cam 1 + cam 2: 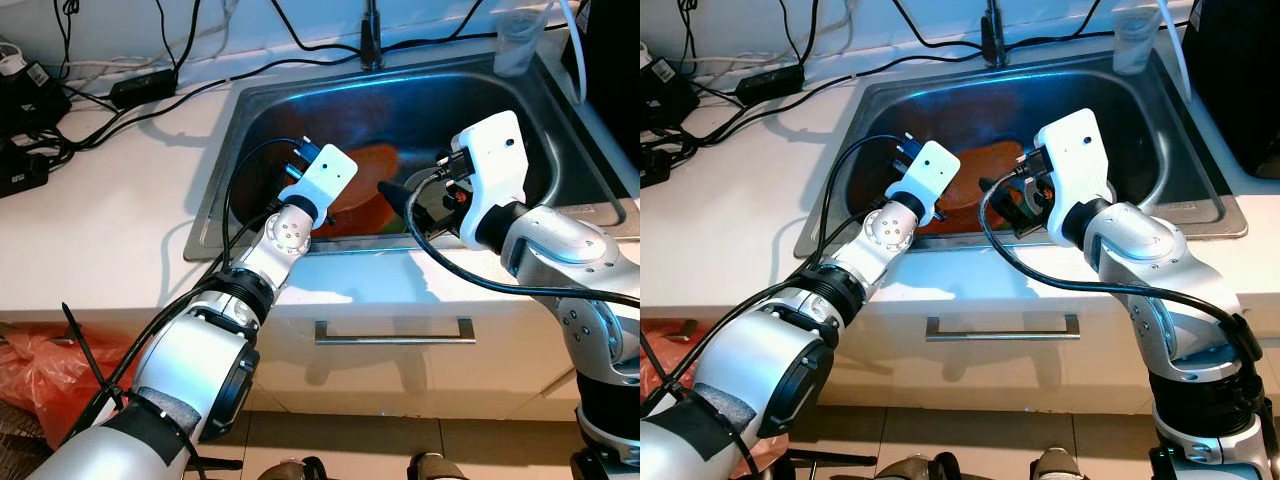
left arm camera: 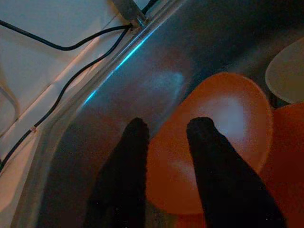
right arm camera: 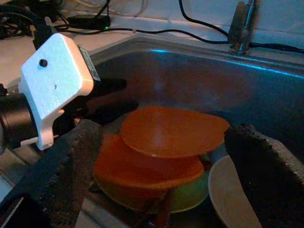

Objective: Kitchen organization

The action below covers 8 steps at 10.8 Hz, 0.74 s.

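- The left end effector point(image 2: 164, 137), fingers apart and empty, hovers just above the top orange plate point(image 3: 173, 130) in the sink point(image 1: 560, 150).
- The right end effector point(image 3: 156, 156) is wide open, off to the right.

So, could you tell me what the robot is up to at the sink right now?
Both arms reach into the steel sink, where orange plates are stacked over a green dish. The left pincer is open, its fingers either side of the top plate's rim. The right pincer is open too, held over the pile. Nothing is lifted yet.

White counter point(image 1: 110, 230) w/ cables point(image 1: 150, 85), drawer handle point(image 1: 394, 333) below.
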Available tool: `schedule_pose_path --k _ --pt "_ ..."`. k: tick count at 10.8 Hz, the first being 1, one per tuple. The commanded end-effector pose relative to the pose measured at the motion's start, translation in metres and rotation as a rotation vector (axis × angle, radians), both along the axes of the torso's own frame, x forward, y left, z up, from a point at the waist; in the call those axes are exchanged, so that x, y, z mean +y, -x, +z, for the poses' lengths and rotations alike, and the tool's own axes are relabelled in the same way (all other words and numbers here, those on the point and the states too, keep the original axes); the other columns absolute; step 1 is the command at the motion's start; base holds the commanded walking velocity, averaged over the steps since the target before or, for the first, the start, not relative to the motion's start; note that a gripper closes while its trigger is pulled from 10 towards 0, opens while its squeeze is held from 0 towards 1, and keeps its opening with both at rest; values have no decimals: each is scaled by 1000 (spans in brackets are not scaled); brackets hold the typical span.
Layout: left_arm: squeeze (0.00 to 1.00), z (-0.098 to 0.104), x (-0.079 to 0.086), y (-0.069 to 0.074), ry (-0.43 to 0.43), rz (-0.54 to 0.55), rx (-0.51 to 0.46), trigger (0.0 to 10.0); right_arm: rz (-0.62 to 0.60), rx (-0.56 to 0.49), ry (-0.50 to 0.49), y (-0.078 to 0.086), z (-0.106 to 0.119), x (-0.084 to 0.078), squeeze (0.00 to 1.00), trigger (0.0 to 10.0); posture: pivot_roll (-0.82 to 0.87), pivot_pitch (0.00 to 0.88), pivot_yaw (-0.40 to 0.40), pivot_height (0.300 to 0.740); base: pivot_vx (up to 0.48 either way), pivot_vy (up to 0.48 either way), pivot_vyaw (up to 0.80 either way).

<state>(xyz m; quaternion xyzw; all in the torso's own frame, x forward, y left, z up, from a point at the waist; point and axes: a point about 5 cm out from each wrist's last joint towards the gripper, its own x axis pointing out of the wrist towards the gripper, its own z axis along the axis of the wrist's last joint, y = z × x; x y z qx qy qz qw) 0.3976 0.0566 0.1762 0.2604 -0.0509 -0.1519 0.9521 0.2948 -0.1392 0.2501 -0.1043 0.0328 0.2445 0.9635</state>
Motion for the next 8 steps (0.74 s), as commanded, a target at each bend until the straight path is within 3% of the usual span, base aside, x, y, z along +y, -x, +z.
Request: schedule_pose_path --k 1,4,8 --pt "1000 -6 6 0 5 19 26 10000 39 -8 0 1 2 7 0 10000 -280 130 192 740 0 0 0" --pt "1000 2 13 -3 68 43 23 10000 49 -9 -8 -3 1 10 0 10000 -244 120 181 740 0 0 0" --pt "1000 28 24 -10 152 60 -68 10000 69 -27 -29 -12 1 16 0 10000 -181 100 158 740 0 0 0"
